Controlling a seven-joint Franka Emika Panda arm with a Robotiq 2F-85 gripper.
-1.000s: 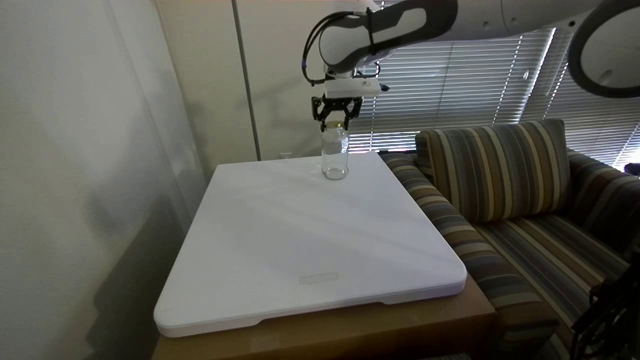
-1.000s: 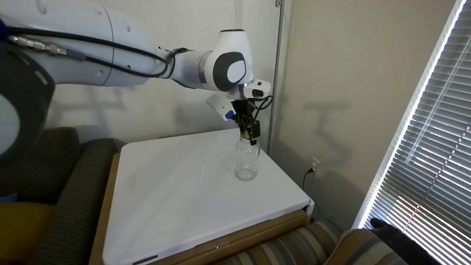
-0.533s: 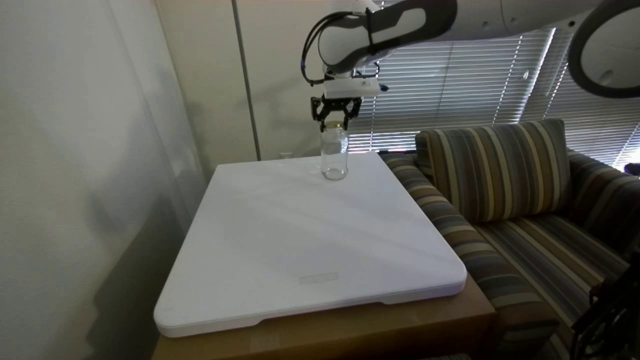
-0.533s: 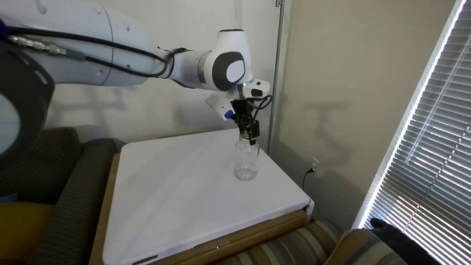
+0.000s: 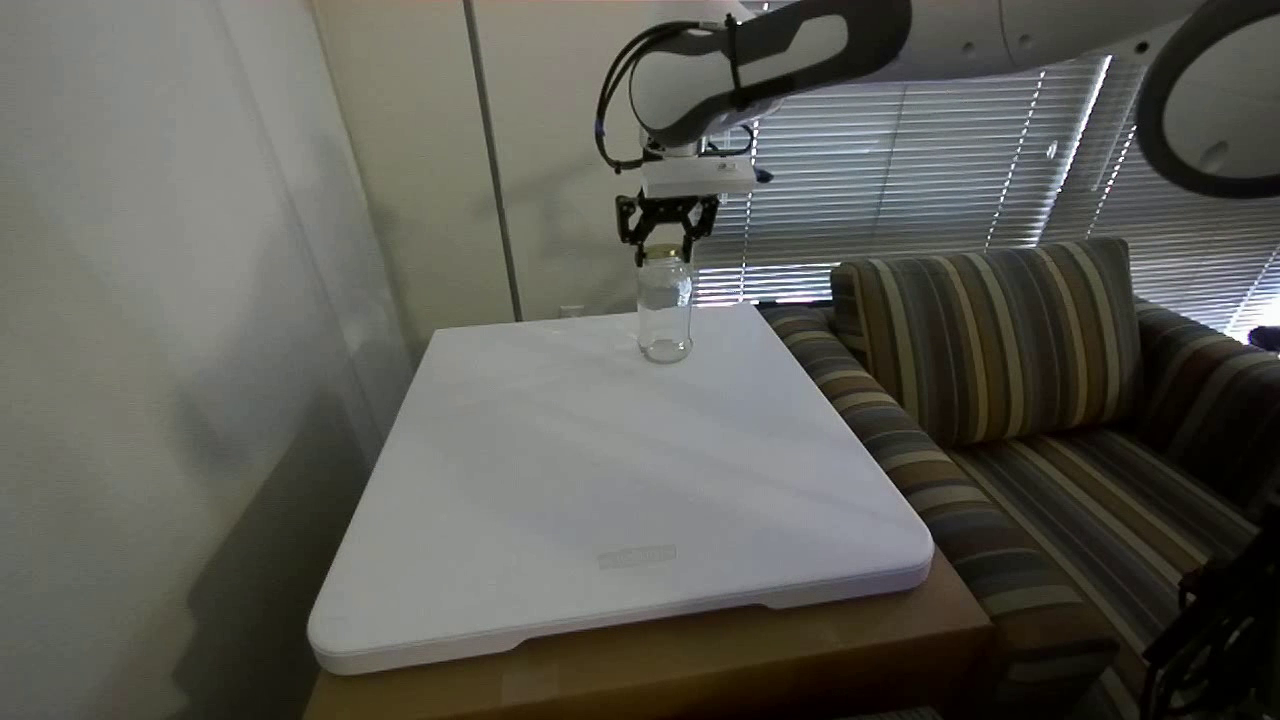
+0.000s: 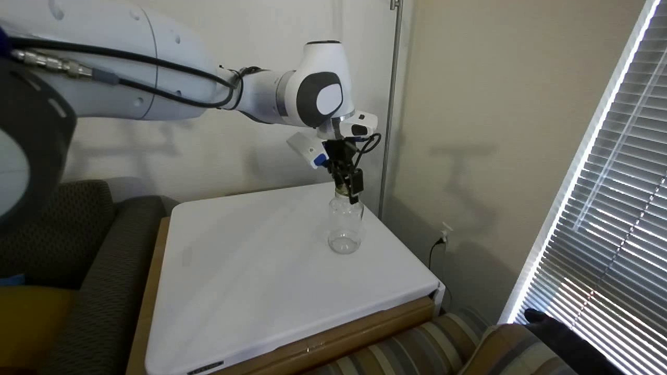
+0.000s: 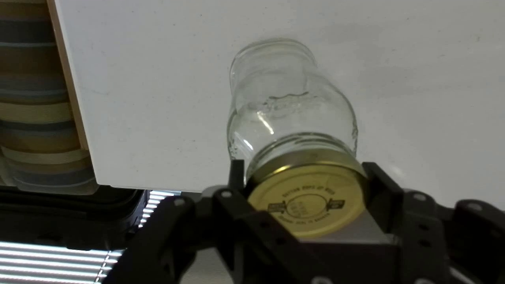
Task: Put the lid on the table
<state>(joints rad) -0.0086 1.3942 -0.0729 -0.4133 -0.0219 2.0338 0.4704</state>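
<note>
The lid [image 7: 307, 209], pale yellow with print on top and a gold rim, sits on the mouth of a clear glass jar [image 7: 292, 106]. In the wrist view my gripper [image 7: 308, 176] is shut on the lid, one black finger against each side of its rim. Both exterior views show the jar [image 5: 665, 310] upright at the far end of the white-topped table [image 5: 600, 450], below the gripper [image 6: 347, 194]. Whether its base touches the tabletop I cannot tell for sure. Part of the lid's near edge is hidden behind the left finger.
A striped sofa [image 5: 990, 340] stands along one side of the table. Walls [image 5: 180, 330] and a thin vertical pole [image 6: 392, 114] stand close to the table's other edges. Window blinds [image 5: 900, 170] hang behind.
The gripper, lid and jar have shifted together slightly to the left in both exterior views. The grip on the lid looks unchanged.
</note>
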